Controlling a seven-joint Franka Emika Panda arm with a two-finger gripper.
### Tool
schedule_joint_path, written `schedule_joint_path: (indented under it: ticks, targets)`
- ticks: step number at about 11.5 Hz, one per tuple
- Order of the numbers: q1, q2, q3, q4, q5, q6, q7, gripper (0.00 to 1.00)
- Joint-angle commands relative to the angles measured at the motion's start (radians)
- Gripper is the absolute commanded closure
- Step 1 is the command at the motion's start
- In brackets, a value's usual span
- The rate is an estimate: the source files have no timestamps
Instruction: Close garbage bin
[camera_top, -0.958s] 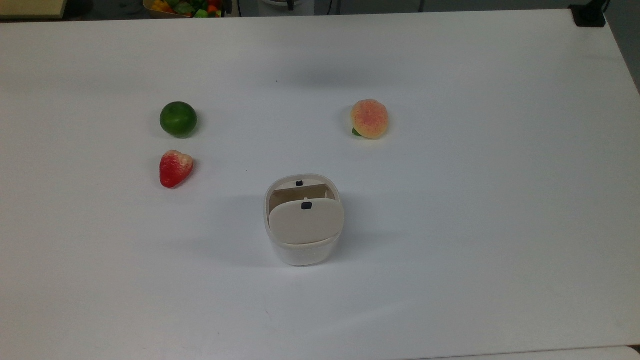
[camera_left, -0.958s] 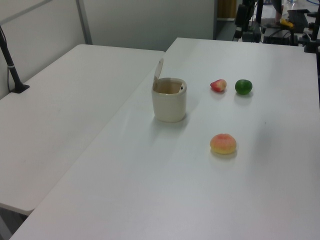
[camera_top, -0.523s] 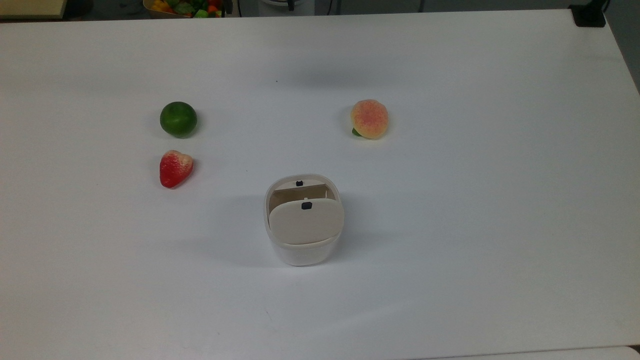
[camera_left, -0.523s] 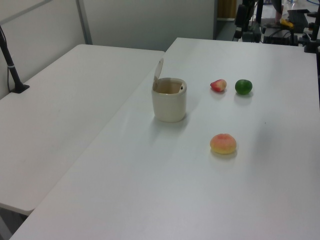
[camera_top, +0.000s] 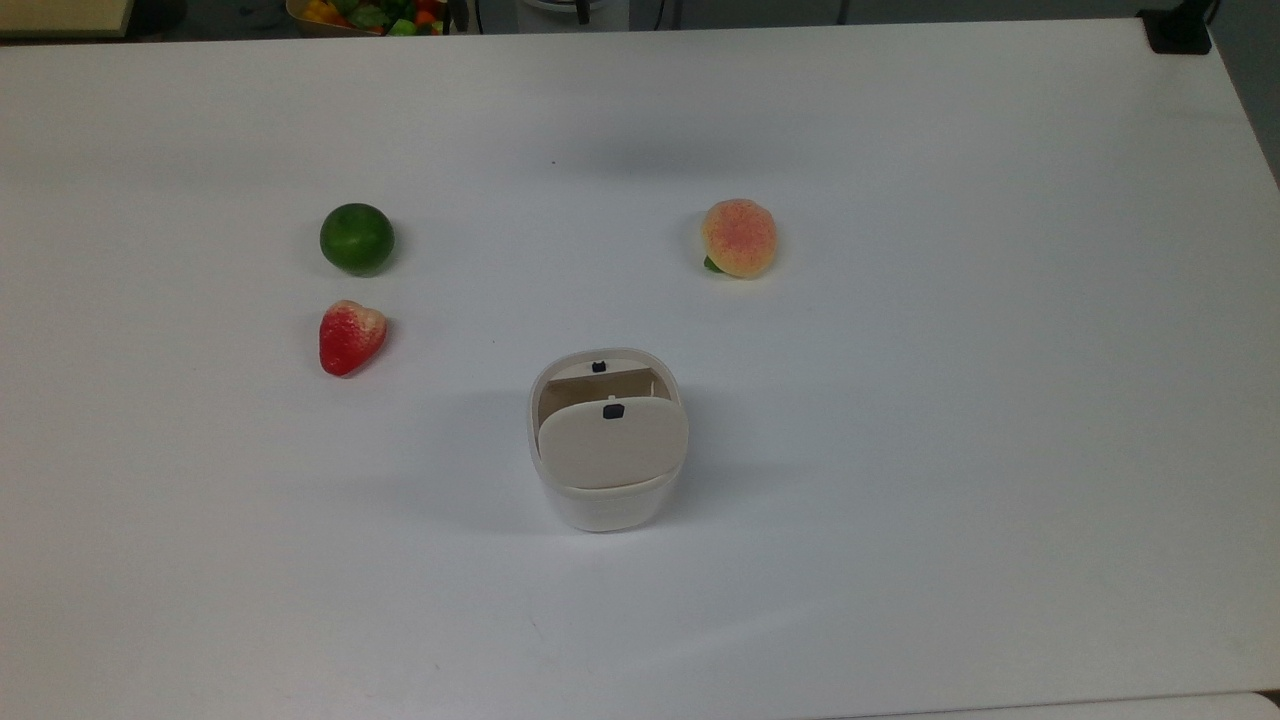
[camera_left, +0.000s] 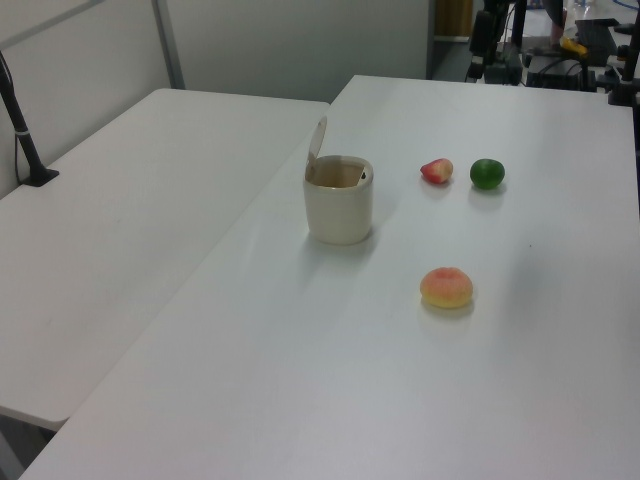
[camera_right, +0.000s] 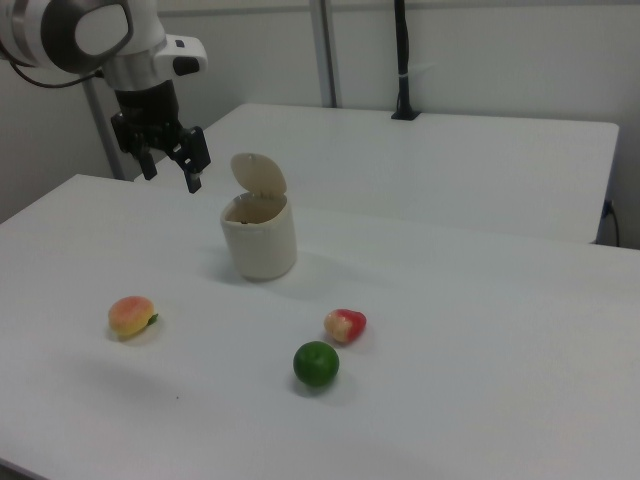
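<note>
Nothing on the white table has shifted since the earlier frames. The small white plastic garbage bin stands near the table's middle, its flat beige hinged lid raised upright, black latch showing. In the right view the black two-finger gripper hangs above the table at the bin's left, fingers spread apart and empty. A green round lime, a red strawberry and a peach lie apart from the bin

The right view's left edge crops the arm.
</note>
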Motion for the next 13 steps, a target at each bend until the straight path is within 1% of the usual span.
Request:
schedule_joint_path:
  ticks: [1,2,3,4,6,9,13]
  targets:
    - [0.011,-0.001,-0.005,-0.008,0.01,0.026,-0.056,0.57]
    - [0.013,-0.001,-0.005,-0.014,0.016,0.051,-0.045,0.8]
    - [0.013,0.0,-0.005,-0.025,0.039,0.079,-0.041,0.95]
    - [0.011,0.005,-0.005,-0.025,0.052,0.093,-0.04,1.0]
    - [0.013,0.011,-0.005,-0.028,0.054,0.122,-0.042,1.0]
    - [0.013,0.026,-0.005,-0.03,0.054,0.212,-0.053,1.0]
    - [0.028,0.075,-0.004,-0.025,0.054,0.454,-0.042,1.0]
